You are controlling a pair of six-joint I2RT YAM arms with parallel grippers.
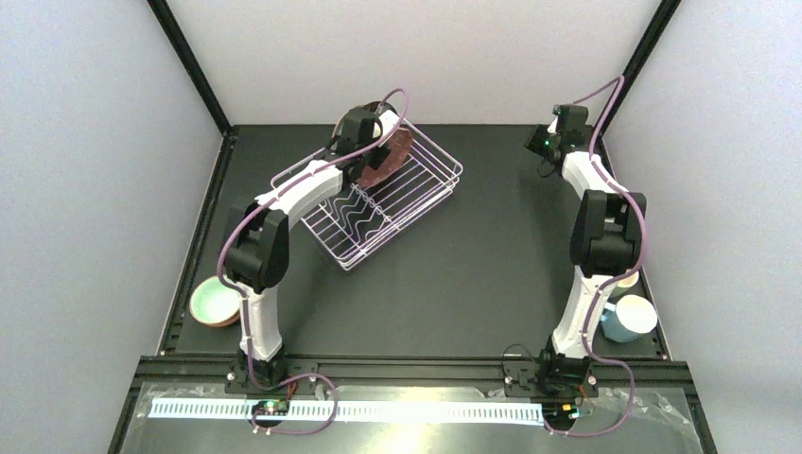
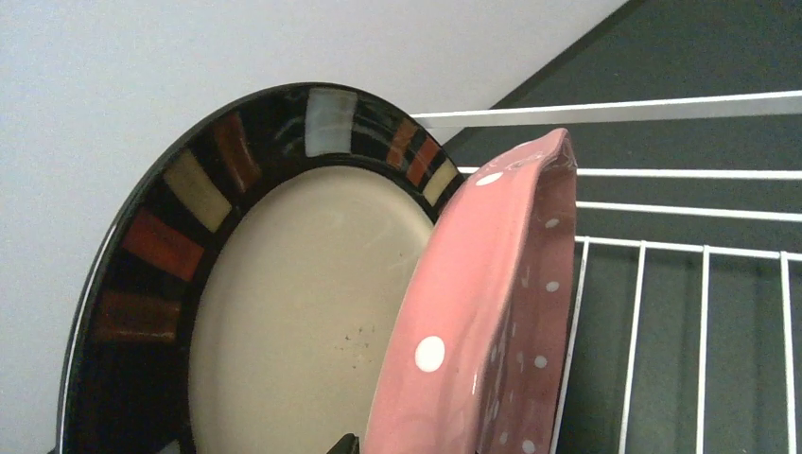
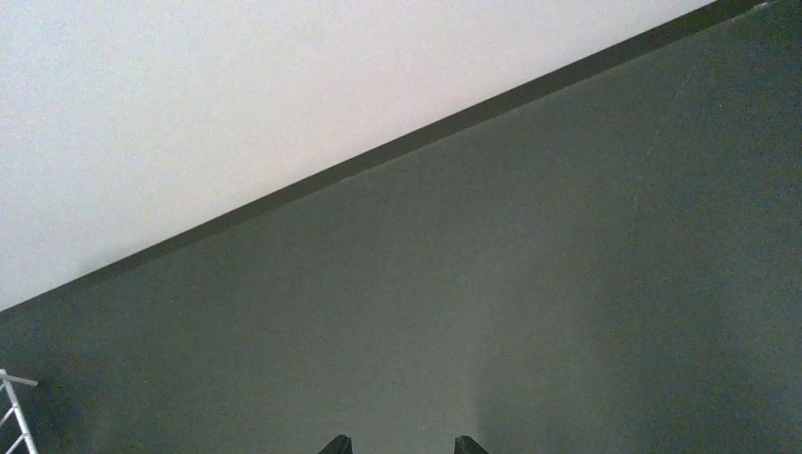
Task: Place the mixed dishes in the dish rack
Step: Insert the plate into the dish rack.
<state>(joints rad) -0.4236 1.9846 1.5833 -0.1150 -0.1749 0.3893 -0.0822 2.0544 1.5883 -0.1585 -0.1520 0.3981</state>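
The left end effector (image 1: 376,151) is pinching the pink plate (image 2: 492,312) upright beside the dark-rimmed plate (image 2: 284,312) in the dish rack (image 1: 407,213); a gentle release probably follows. The right end effector (image 3: 400,445) is hovering, spread.

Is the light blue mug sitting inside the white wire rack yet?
No, the light blue mug stands on the table beside the right arm, far from the dish rack.

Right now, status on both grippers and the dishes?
Left gripper at pink plate, grip hidden. Right gripper open, empty, over table. Plate stands on edge in dish rack beside dark-rimmed plate. Bowl, blue mug outside rack.
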